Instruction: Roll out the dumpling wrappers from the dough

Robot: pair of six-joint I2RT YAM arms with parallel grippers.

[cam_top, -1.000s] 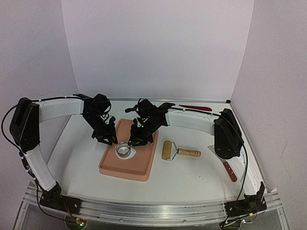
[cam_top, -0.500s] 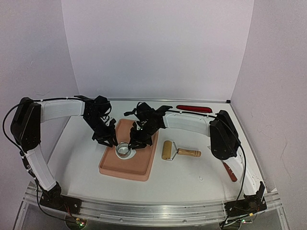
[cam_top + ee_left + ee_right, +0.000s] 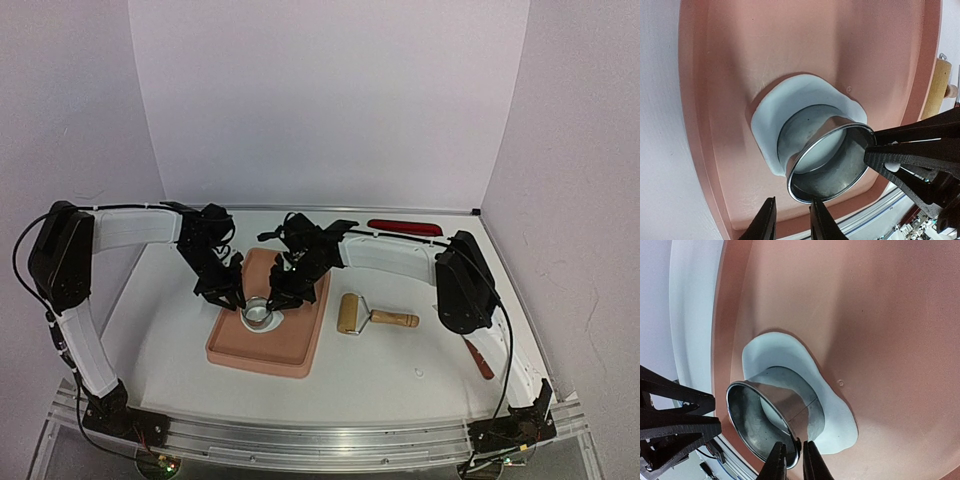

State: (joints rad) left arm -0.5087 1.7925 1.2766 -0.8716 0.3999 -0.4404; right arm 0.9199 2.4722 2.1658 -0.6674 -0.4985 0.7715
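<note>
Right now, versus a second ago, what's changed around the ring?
The left gripper slid right and the right gripper settled, both narrowing across the rim of the metal ring; the right elbow swung left. Ring, dough, tray and rolling pin stayed put.

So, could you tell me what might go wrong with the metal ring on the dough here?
The shiny metal ring sits off-centre on the thin white dough sheet, so the disc may come out clipped. The left gripper and right gripper straddle its rim separately; uneven pulls could tilt it or drag dough across the pink tray.
</note>
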